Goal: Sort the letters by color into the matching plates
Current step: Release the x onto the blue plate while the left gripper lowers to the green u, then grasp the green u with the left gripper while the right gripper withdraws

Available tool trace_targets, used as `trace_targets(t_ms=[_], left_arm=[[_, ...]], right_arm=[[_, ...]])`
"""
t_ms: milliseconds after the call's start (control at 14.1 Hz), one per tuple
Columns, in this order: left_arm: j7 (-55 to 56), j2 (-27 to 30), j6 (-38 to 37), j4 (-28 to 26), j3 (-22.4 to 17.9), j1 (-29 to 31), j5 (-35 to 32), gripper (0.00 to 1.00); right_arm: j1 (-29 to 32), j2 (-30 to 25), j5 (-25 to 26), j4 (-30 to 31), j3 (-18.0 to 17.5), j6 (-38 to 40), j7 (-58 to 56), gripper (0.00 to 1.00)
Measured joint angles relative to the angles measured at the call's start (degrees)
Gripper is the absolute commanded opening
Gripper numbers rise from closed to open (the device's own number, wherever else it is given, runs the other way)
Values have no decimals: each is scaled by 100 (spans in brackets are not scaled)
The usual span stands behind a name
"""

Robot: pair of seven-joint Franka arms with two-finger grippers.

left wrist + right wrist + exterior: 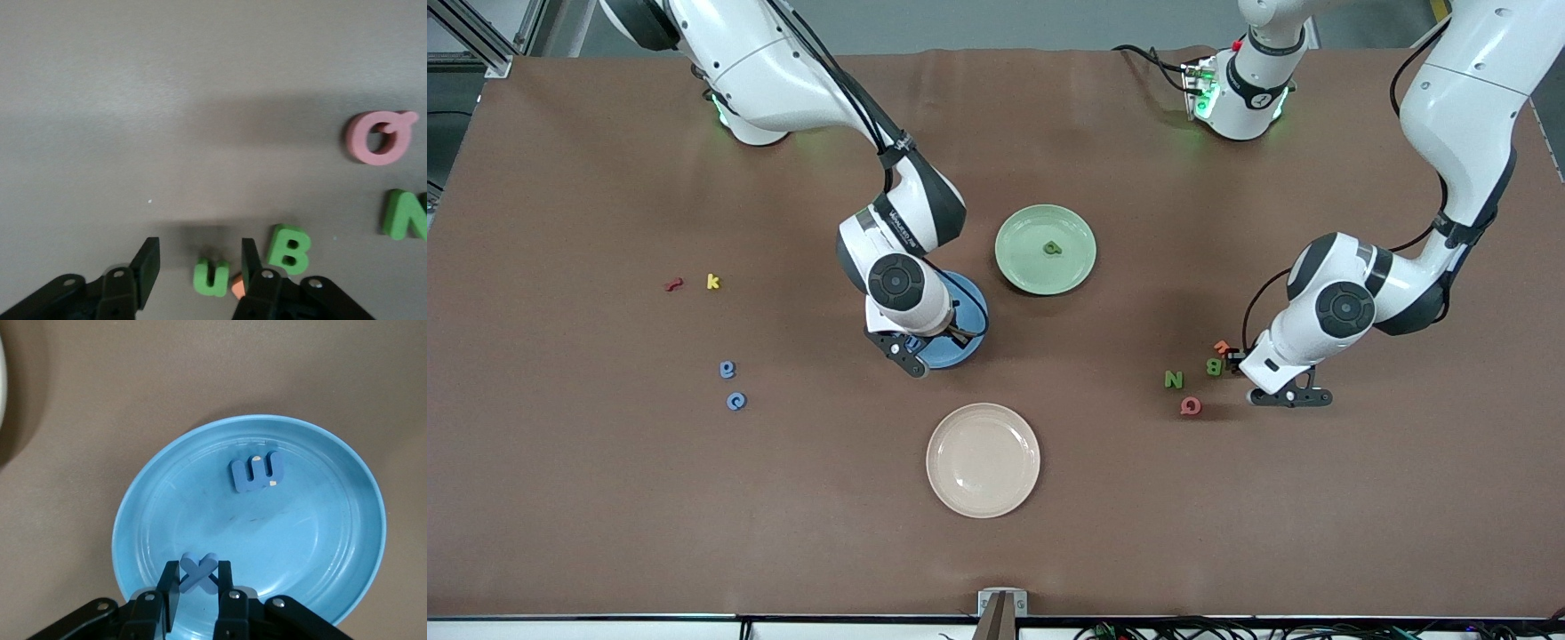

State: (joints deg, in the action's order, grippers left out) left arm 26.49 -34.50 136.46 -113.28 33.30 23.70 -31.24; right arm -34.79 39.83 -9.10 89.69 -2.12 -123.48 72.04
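The blue plate (347,520) lies mid-table with a blue letter (257,472) flat in it. Low over that plate's rim, my right gripper (199,568) is shut on a blue X (200,579). The pale green plate (1018,267) beside it holds one green letter (1054,248). Toward the left arm's end, my left gripper (200,257) is open and a little above the table, its fingers over a green U (212,277). A green B (289,249) and a green N (405,215) lie close by. Two blue letters (727,369) (735,401) lie toward the right arm's end.
An orange letter (237,288) touches the U beside one left finger. A pink Q (379,137) lies by the N. A cream plate (983,460) sits nearer the front camera than the blue plate. A red letter (673,284) and a yellow k (712,281) lie toward the right arm's end.
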Motion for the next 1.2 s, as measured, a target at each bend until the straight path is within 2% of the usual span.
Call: trace_targets(t_ms=[354, 496, 566, 637, 708, 1204], left_arm=[[-68, -6, 77, -108, 0, -2, -1, 53], [-70, -14, 77, -124, 0, -1, -13, 53], [-70, -16, 77, -127, 0, 0, -31, 52], [-70, -16, 77, -127, -1, 3, -48, 52], [-71, -16, 77, -127, -1, 10, -59, 52], [-71, -98, 126, -127, -21, 26, -137, 51]], right_arm=[[0, 130, 0, 2, 9, -269, 5, 5], [0, 150, 0, 2, 15, -304, 6, 8], [0, 160, 0, 2, 19, -309, 7, 34], [0, 169, 0, 2, 23, -316, 7, 91], [1, 176, 0, 2, 32, -324, 8, 100], [6, 179, 0, -5, 65, -327, 4, 100]])
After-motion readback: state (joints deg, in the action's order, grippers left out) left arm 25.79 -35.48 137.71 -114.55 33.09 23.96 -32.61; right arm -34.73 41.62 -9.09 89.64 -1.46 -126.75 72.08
